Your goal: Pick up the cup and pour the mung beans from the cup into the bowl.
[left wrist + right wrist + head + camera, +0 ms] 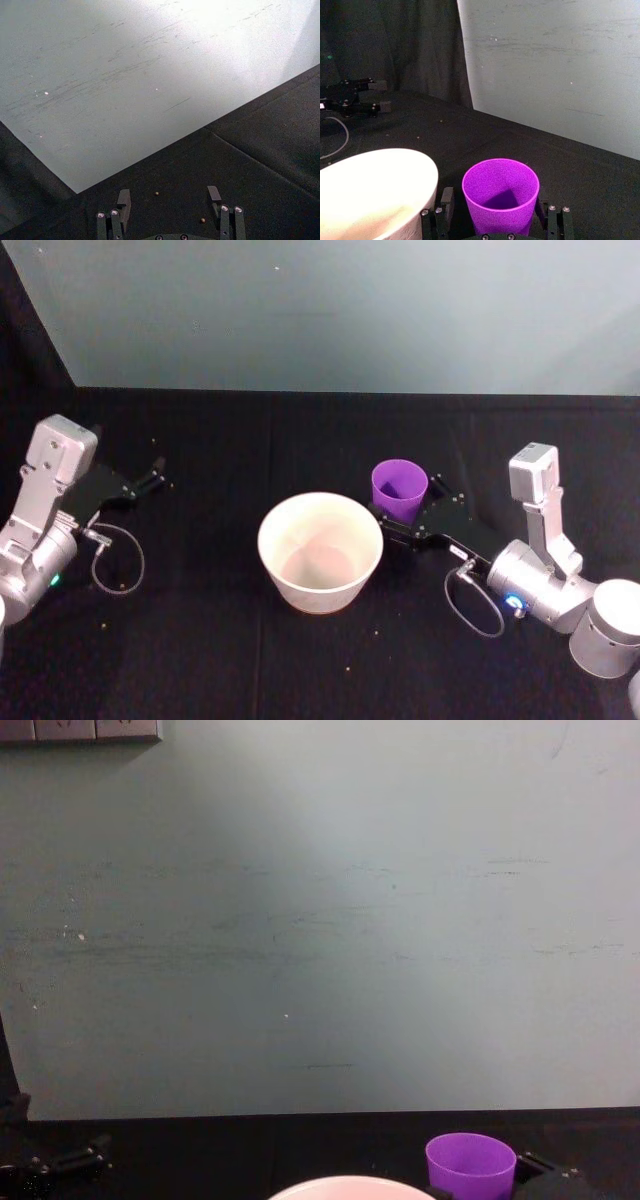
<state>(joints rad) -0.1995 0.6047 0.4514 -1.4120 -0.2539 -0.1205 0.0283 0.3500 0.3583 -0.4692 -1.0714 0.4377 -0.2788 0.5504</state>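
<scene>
I am straddling the cup with my right gripper, jaws spread (a gap showing beside one finger), cup standing upright on the black bench just right of the bowl, my left gripper lying spread wide, well apart at left.

In the chest view the lower edge cuts off the bowl, leaving us only a sliver of rim, and the cup loses its base there too. The specks on the dark surface are too small for us to name.
</scene>
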